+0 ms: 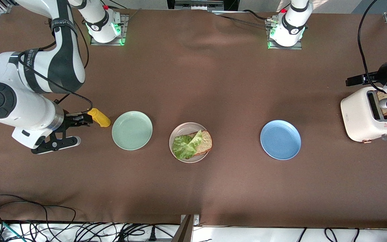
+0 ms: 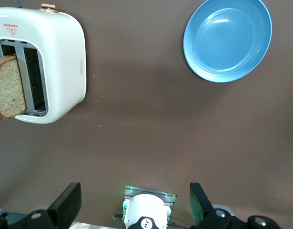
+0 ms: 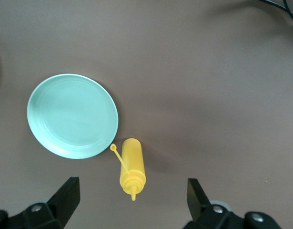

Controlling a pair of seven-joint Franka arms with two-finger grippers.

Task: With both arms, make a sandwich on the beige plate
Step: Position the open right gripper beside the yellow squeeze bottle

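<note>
right arm [image 1: 62, 43] strap: lettering, unreadable | toaster [image 1: 361, 117]: red warning triangle, small print unreadable

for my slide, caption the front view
Bread slice and lettuce on the beige plate; second slice in the toaster.

bare cloth separates the beige plate [image 1: 174, 148] from both neighbouring plates.

A robotics lab, probably: a table [image 1: 193, 188] draped in brown cloth, two white arm bases [image 1: 106, 23] bolted along its edge, loose cables [image 1: 45, 228] trailing below it. On the table, kitchen props: a toaster [image 1: 364, 116] and plates [image 1: 280, 139].
</note>
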